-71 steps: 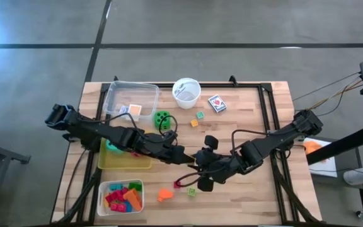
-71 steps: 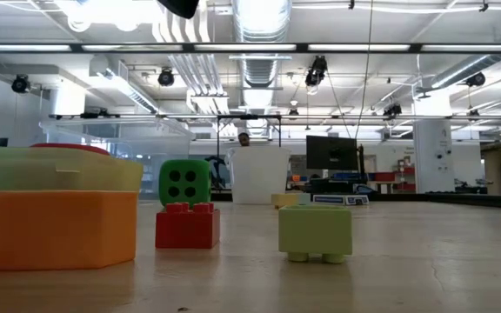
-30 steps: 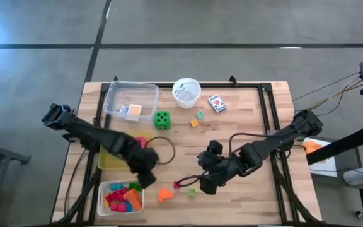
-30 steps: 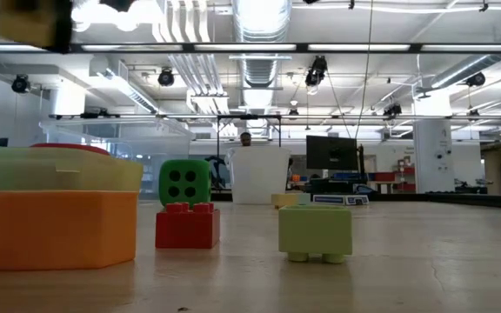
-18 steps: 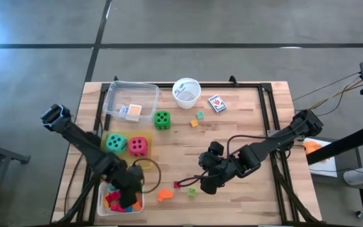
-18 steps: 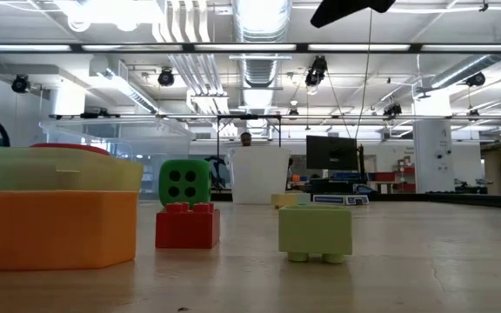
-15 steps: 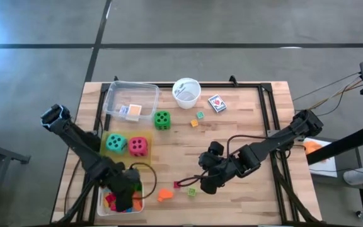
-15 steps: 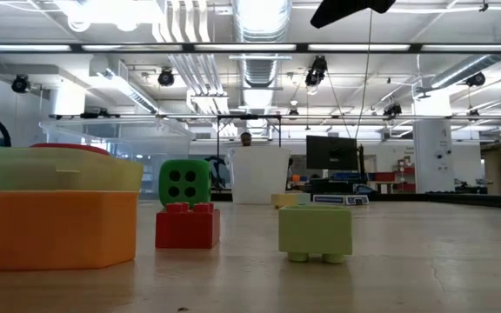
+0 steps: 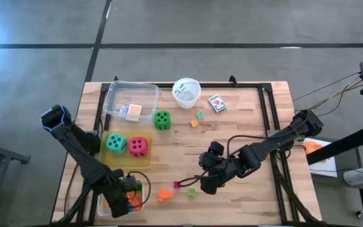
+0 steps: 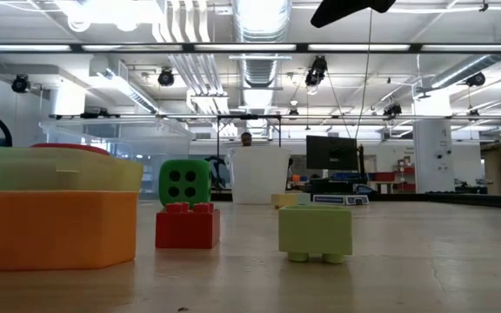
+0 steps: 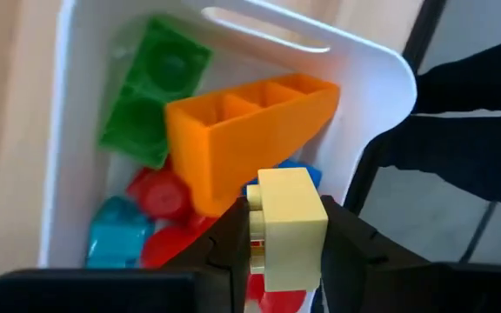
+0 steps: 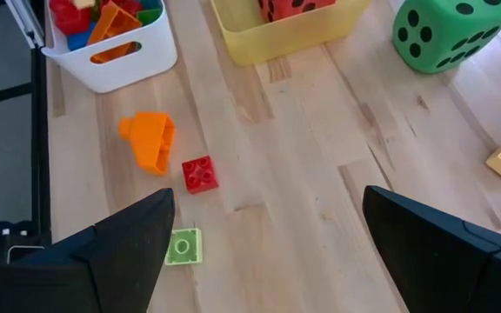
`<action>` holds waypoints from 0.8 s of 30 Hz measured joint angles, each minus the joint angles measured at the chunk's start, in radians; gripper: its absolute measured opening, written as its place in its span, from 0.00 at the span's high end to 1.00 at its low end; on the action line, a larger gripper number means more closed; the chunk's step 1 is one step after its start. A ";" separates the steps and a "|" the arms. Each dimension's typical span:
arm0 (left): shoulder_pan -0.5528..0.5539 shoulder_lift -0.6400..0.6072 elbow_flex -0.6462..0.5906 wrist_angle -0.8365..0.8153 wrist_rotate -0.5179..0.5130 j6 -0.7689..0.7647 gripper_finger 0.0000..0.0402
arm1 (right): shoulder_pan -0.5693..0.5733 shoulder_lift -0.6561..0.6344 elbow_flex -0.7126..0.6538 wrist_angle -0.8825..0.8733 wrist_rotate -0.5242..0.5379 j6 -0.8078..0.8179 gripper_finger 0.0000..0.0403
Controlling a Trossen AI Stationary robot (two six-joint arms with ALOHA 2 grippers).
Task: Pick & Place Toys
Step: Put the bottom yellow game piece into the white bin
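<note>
My left gripper (image 9: 123,198) hangs over the white tray (image 9: 104,189) at the near left, shut on a pale yellow block (image 11: 287,228). The tray holds green, orange, red and teal blocks (image 11: 233,130). My right gripper (image 9: 205,181) stands open above the table's middle, its fingers wide apart in the right wrist view (image 12: 277,243). Near it an orange block (image 9: 164,195), a red block (image 9: 178,185) and a green block (image 9: 191,191) lie on the table. A teal die (image 9: 115,143) and a red die (image 9: 138,146) sit in the yellow tray (image 9: 126,164). My left gripper pinches the pale yellow block by two opposite sides (image 11: 263,235) between its two fingers. The fingers come from above and point down into the white tray. The block is lifted clear, above the blocks in the tray.
A green die (image 9: 162,119), two small blocks (image 9: 197,119) and a card pack (image 9: 217,103) lie farther back. A clear tray (image 9: 115,94) with a card pack and a white cup (image 9: 186,93) stand at the far edge. Bare wood lies on the right.
My left gripper has swung from beside the yellow tray toward the table's near left corner, carrying the yellow block, and now hangs over the white tray. The teal and red dice, covered by the arm before, now show.
</note>
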 joint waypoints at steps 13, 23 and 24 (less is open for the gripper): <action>-0.030 0.000 -0.094 0.146 0.054 0.020 0.76 | -0.001 0.000 0.000 0.000 0.001 0.043 0.09; -0.029 0.000 -0.094 0.144 0.048 0.043 0.76 | -0.004 0.000 0.000 0.000 0.009 0.039 0.09; -0.029 0.000 -0.094 0.144 0.037 0.052 0.76 | -0.005 0.000 0.000 0.000 0.009 0.039 0.09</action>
